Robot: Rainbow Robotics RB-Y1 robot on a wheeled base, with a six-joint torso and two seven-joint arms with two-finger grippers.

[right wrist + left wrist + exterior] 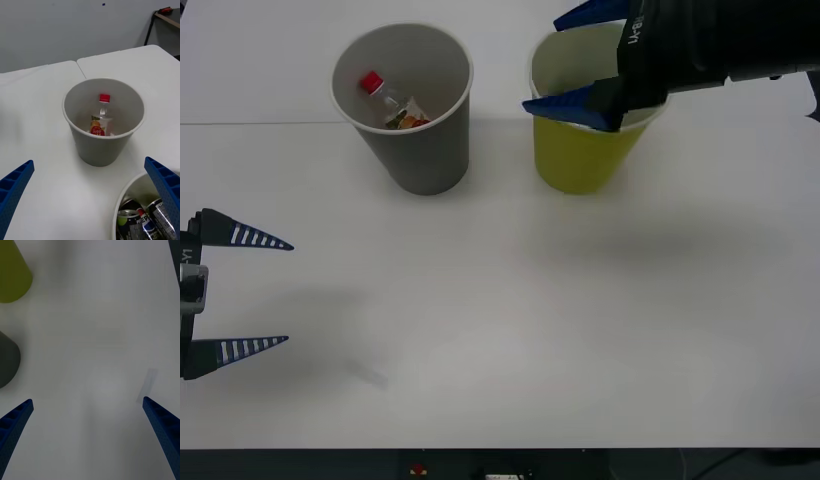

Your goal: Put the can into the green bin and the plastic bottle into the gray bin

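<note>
Front view: right tool (573, 62) sits over the green bin (580, 160) w/ fingers spread wide, nothing in them. Right wrist view shows the can (132, 224) lying inside that bin, next to a second dark can. Plastic bottle (392, 103) is in the gray bin (420, 160), red cap up, leaning on the wall. Bins stand side by side, apart, on the white table (560, 330). Left tool (288, 293) hangs near the table's left edge, also spread open & empty.
</note>
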